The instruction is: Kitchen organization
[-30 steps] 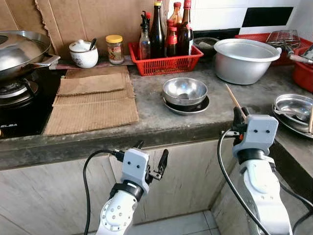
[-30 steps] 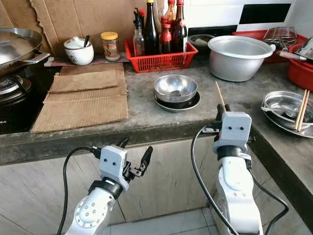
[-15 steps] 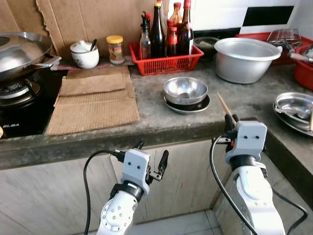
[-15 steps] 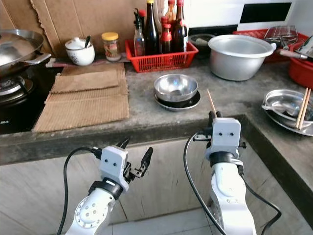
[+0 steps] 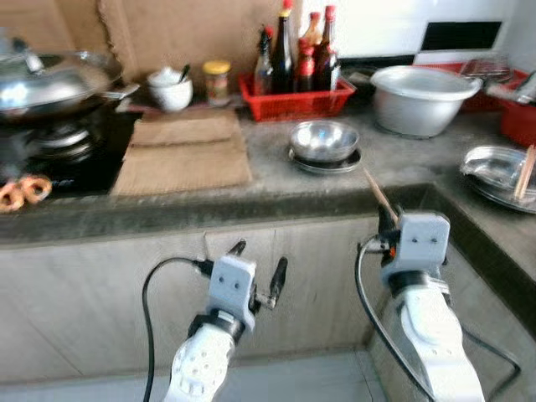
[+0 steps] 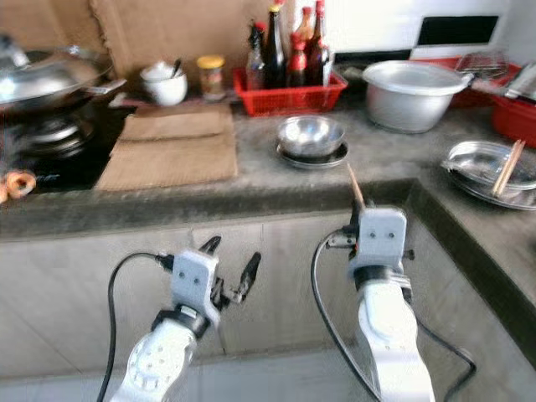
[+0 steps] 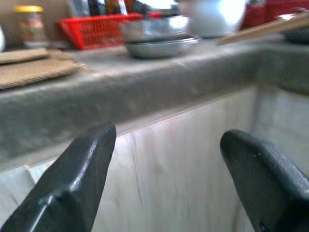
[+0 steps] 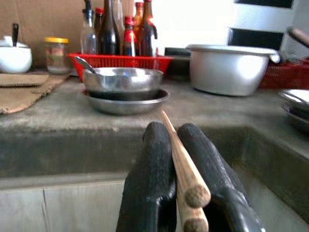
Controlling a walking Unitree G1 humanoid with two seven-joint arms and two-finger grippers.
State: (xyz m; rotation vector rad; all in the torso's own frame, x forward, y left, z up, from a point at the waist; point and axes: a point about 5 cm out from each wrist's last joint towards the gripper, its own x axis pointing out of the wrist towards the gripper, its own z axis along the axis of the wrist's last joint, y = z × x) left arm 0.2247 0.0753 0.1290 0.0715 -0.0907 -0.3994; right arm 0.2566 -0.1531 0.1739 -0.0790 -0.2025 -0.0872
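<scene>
Though blurred, right tool (image 8: 186,159) pinches chopsticks (image 8: 179,159).

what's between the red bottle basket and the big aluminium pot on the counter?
Mostly bare grey counter in the right eye view. The red basket and aluminium pot stand apart; something dark sits behind the gap by the wall, too blurred to identify.

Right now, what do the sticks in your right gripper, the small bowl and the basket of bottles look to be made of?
The chopsticks in the right gripper look like bare pale wood or bamboo: matte tan, with blunt round ends. The small bowl looks like polished steel: shiny, with reflections. The red basket looks like moulded plastic, judging by its latticed walls.
</scene>
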